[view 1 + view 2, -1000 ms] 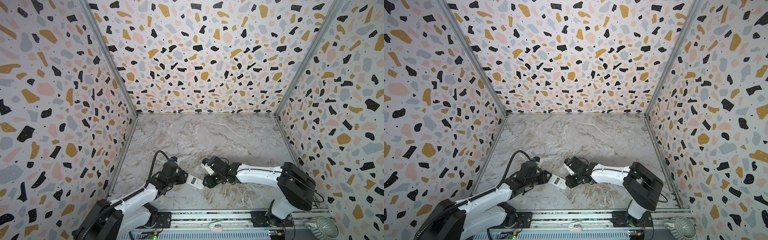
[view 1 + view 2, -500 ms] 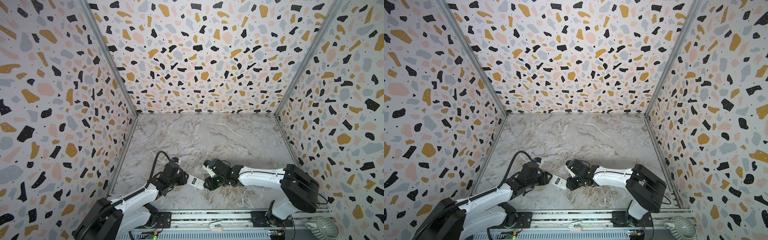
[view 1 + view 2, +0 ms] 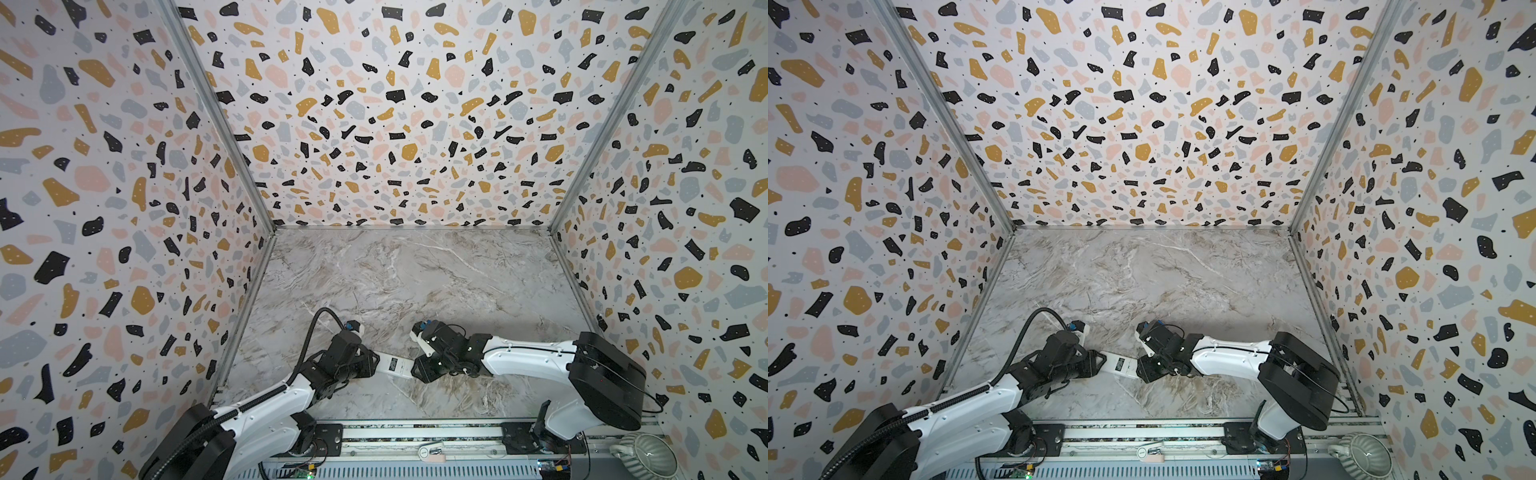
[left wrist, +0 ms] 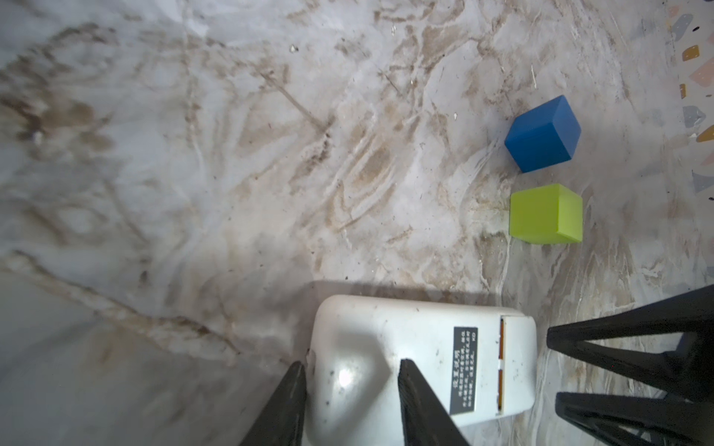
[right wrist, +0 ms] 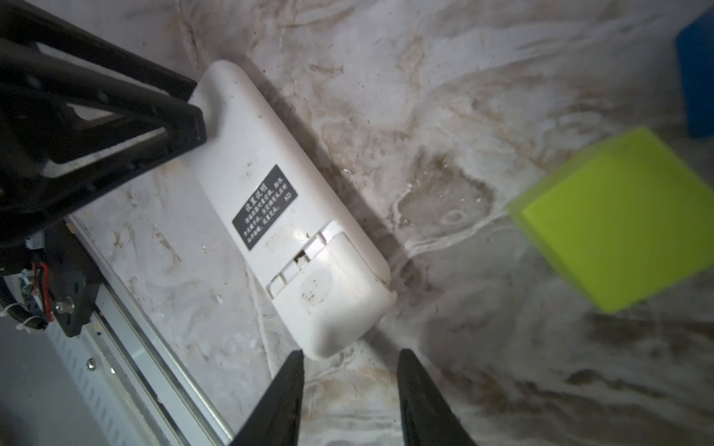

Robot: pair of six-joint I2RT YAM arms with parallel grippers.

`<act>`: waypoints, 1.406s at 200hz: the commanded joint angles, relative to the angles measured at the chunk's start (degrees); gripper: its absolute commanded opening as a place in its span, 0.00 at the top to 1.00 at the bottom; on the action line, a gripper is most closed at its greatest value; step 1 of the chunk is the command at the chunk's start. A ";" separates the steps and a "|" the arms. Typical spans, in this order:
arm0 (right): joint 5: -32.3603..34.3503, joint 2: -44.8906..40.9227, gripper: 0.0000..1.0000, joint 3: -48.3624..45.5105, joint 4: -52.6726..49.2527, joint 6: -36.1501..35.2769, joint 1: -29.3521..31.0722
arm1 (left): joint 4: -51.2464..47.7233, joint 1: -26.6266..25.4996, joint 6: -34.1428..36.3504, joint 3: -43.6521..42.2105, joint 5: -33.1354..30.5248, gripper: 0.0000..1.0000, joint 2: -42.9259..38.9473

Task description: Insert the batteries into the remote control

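**Marble counter, remote face down, batteries apparently in**

Speckled terrazzo walls box in a veined marble counter (image 3: 415,282). On it the remote control (image 3: 397,365) lies white back up near the front rail, between the two arms. Two thin orange slivers, seemingly the batteries (image 4: 502,341), show through the seam of the battery cover (image 5: 332,285), which sits in place or very nearly so. Loading therefore looks done. What may remain is pressing the cover fully home, since that seam looks a touch open.

The left pincer (image 4: 351,367) stands narrowly parted at the remote's plain end, one finger against the edge and the other over the back. Whether it clamps cannot be told. The right pincer (image 5: 351,352) is parted and empty, its tips just off the cover end. A blue cube (image 4: 543,133) and a green cube (image 4: 544,214) sit nearby, apart from the remote.
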 commanded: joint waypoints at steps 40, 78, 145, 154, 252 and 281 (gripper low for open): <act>1.71 -1.39 0.57 0.35 -0.25 0.37 -0.37 | 1.57 -3.68 -3.45 -1.17 -0.76 0.59 -0.73; 2.49 -0.95 0.57 0.35 -0.24 0.55 -1.22 | 1.62 -4.30 -3.91 -1.62 -1.05 0.59 -1.07; 3.35 -0.04 0.57 0.53 -0.06 0.28 -2.03 | 2.46 -4.67 -4.18 -2.07 -0.90 0.59 -0.91; 3.29 0.23 0.58 0.61 0.13 0.28 -2.03 | 2.49 -4.75 -4.14 -2.06 -0.81 0.60 -0.87; 2.41 2.96 0.63 1.05 1.06 0.10 -1.74 | 3.13 -4.90 -4.53 -2.42 -0.60 0.60 -1.07; 2.26 3.57 0.66 1.40 1.45 0.28 -1.46 | 3.11 -4.93 -4.50 -2.55 -0.55 0.60 -1.12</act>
